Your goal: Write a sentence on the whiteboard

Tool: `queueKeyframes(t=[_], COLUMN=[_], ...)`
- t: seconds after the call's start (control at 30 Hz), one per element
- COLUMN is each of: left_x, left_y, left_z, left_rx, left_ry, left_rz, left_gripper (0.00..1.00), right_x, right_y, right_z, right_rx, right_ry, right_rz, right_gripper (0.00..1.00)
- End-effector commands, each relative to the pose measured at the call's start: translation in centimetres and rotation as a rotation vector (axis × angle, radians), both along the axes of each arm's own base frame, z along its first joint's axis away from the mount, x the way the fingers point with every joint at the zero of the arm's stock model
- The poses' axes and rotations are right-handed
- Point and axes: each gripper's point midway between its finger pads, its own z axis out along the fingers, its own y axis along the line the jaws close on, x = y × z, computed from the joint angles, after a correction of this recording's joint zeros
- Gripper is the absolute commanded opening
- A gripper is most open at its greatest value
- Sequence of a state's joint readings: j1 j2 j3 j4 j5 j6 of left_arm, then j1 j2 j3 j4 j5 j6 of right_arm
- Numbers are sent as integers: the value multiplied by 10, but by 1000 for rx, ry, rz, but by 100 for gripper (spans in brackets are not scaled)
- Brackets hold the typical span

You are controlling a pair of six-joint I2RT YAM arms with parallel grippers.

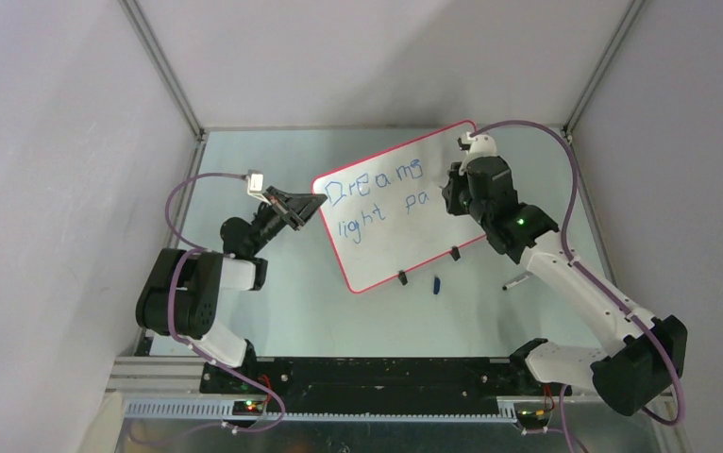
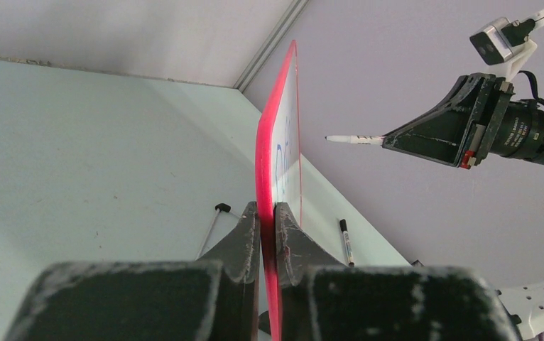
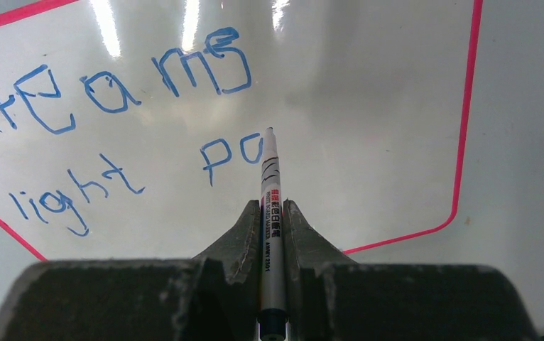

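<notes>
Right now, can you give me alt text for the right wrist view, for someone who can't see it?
The right claw is shut on a white marker, its tip pointing at the whiteboard beside the letters "pa". The blue sentence so far shows "reams" above "light pa", inside a pink rim.

Bright, even light falls from above, with only faint shadows. White glare streaks cross the whiteboard point(image 3: 354, 121) beyond the right jaws. Nearest each wrist camera, the jaws' bases are blurred
</notes>
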State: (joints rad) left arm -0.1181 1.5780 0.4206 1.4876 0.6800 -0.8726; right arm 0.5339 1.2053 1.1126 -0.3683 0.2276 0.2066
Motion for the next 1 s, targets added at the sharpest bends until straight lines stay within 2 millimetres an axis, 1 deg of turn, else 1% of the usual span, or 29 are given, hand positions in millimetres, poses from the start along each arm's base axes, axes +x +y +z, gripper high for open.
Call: queueKeyframes(t=[0.0,0.33,0.97], left_x=[-6,-6,-5], left_y=[0,-1,-1], left_z=[12,11,11], left_rx=[49,49,48], left_ry=[-121,-120,-119], left_rz=[9,9,8], left_gripper=[0,0,0], right_x=[9,17,22], right_y=[1,3,4], right_z=[12,-1,-10], right_rx=[14,-4,-21], right_ry=[-48,-22,-2], right_rz=[-3,1,1], right_gripper=[0,0,0])
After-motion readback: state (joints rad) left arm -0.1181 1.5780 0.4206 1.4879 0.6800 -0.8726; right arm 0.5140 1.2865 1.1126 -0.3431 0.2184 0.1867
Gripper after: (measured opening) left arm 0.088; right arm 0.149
